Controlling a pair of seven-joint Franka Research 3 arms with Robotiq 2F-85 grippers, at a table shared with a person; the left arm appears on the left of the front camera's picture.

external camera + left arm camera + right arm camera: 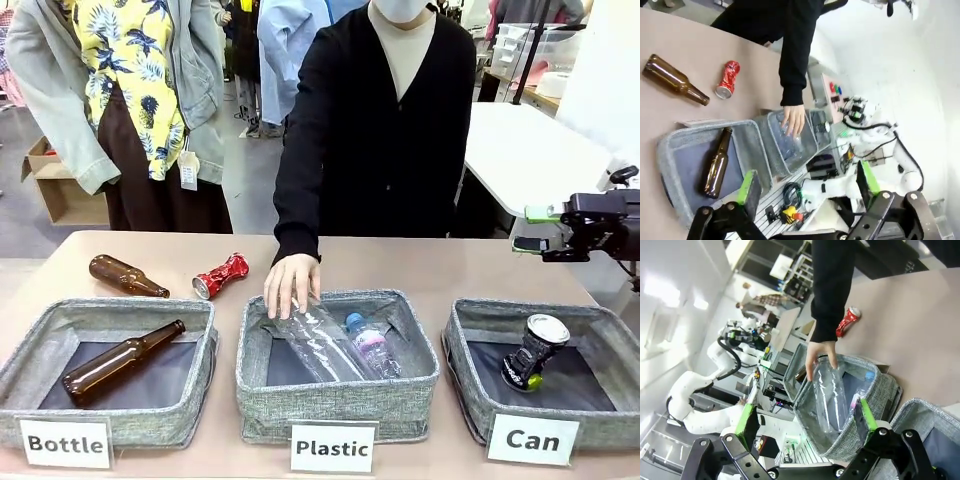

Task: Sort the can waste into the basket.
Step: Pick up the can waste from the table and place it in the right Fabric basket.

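A shiny red crushed can lies on the table behind the gap between the left and middle baskets; it also shows in the left wrist view as the red can and in the right wrist view as the red can. A dark can with a silver top leans inside the grey "Can" basket at the right. My right gripper hovers open above and behind that basket. The right gripper and the left gripper both stand open with nothing between their fingers.
The person's hand lowers a clear plastic bottle into the "Plastic" basket, beside another clear bottle. One brown bottle lies on the table, another brown bottle in the "Bottle" basket.
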